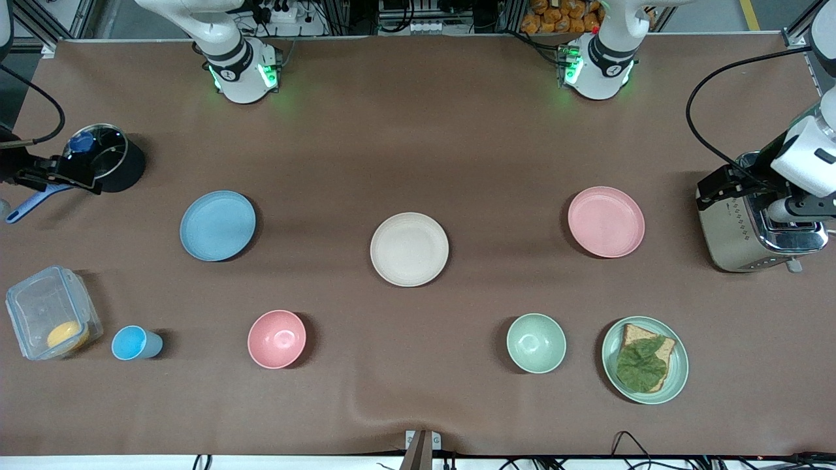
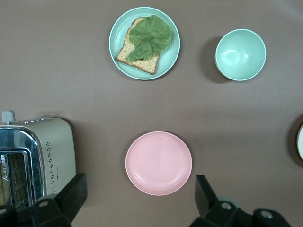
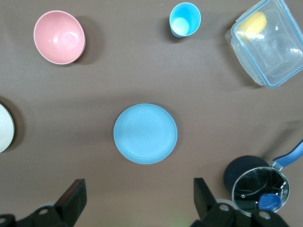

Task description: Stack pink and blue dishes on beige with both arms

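Observation:
The beige plate lies at the table's middle. The light blue plate lies toward the right arm's end and the pale pink plate toward the left arm's end, each alone on the brown cloth. My left gripper hangs high over the cloth beside the pink plate, open and empty. My right gripper hangs equally high beside the blue plate, fingers wide apart and holding nothing. In the front view both dark hands show at the edges, the left over the toaster and the right by the pot.
Nearer the front camera stand a pink bowl, a small blue cup, a green bowl and a green plate with bread and lettuce. A toaster, a lidded black pot and a clear box sit at the table's ends.

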